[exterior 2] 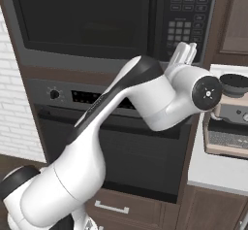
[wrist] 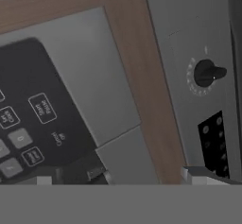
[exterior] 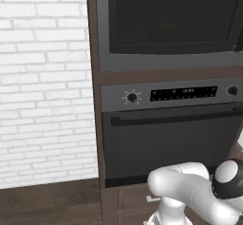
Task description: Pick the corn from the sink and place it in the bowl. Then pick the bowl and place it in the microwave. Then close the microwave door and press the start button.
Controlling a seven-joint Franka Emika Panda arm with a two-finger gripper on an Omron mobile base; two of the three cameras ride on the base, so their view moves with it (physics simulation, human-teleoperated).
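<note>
Matt grey metal and dark glass set in brown wood

The microwave has a matt dark grey frame around a smooth black glass door window; its keypad is flat black with pale grey buttons. The oven below looks like brushed grey metal with black plastic knobs. The cabinet is brown wood grain, the wall rough white brick.

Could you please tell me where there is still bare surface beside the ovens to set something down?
The white counter right of the oven has a bare strip along its front edge, below the coffee machine. Behind that strip the machine crowds the counter. The brown floor lies bare below the brick wall.
</note>
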